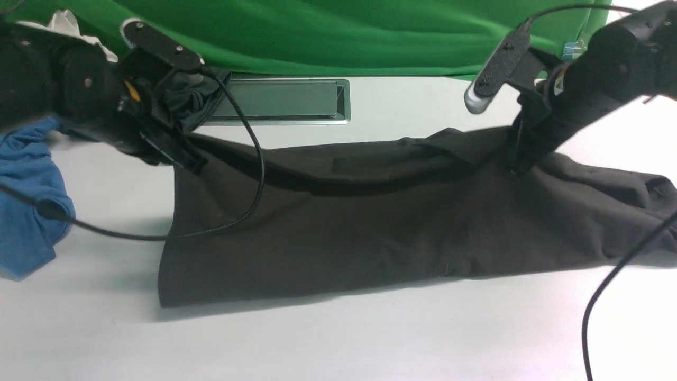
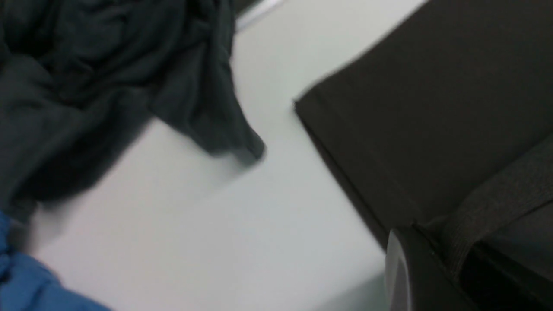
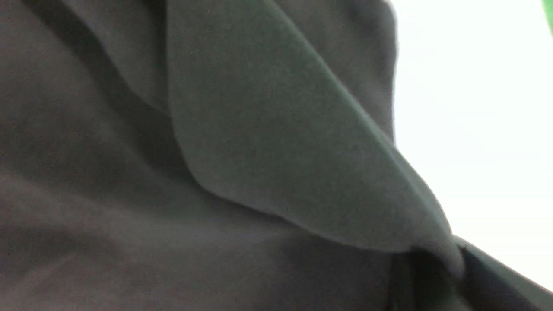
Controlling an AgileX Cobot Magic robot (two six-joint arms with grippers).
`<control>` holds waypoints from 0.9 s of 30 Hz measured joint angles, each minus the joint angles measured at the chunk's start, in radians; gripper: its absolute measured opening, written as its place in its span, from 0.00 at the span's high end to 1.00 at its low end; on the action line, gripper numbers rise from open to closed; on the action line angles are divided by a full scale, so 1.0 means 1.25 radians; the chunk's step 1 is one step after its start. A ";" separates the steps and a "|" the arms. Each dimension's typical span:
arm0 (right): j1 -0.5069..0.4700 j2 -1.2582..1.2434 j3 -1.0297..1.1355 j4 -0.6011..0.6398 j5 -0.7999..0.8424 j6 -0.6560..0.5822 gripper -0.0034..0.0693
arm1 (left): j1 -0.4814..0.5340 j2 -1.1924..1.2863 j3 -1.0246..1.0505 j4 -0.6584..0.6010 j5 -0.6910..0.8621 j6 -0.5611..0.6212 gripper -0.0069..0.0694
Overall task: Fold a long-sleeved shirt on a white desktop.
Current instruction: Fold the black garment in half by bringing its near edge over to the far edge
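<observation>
The long-sleeved shirt (image 1: 370,227) lies as a wide black band across the white desktop (image 1: 338,338). A fold in front of its far edge is raised at both ends and sags between them. My left gripper (image 1: 185,159) is shut on the shirt's left end. In the left wrist view a ribbed band (image 2: 488,224) of the shirt (image 2: 432,108) runs into the left gripper (image 2: 458,263). My right gripper (image 1: 521,161) is shut on the fold at the right, where cloth bunches up. The right wrist view shows a fold of the shirt (image 3: 281,151) pinched in the right gripper (image 3: 436,268).
A crumpled dark grey garment (image 1: 193,98) (image 2: 108,77) lies behind my left arm, beside the grey inset plate (image 1: 280,100). A blue shirt (image 1: 26,201) (image 2: 26,280) lies at the left edge. Green backdrop (image 1: 344,32) closes the far side. Black cables (image 1: 254,174) hang over the shirt.
</observation>
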 joint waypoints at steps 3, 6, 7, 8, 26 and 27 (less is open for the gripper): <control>-0.023 0.059 -0.030 0.001 -0.020 0.016 0.90 | 0.013 0.046 -0.023 0.016 -0.007 -0.010 0.86; -0.038 0.106 -0.053 0.003 -0.045 0.033 0.90 | 0.025 0.087 -0.036 0.026 -0.026 -0.012 0.86; -0.042 0.121 -0.061 0.004 -0.053 0.036 0.90 | 0.027 0.097 -0.039 0.027 -0.038 -0.012 0.86; -0.044 0.132 -0.067 0.004 -0.060 0.037 0.90 | 0.029 0.110 -0.044 0.028 -0.050 -0.012 0.86; -0.095 0.199 -0.082 -0.006 -0.219 0.174 0.29 | 0.045 0.238 -0.079 0.051 -0.333 -0.030 0.68; -0.096 0.195 -0.082 -0.006 -0.216 0.183 0.28 | 0.045 0.238 -0.079 0.054 -0.347 -0.030 0.67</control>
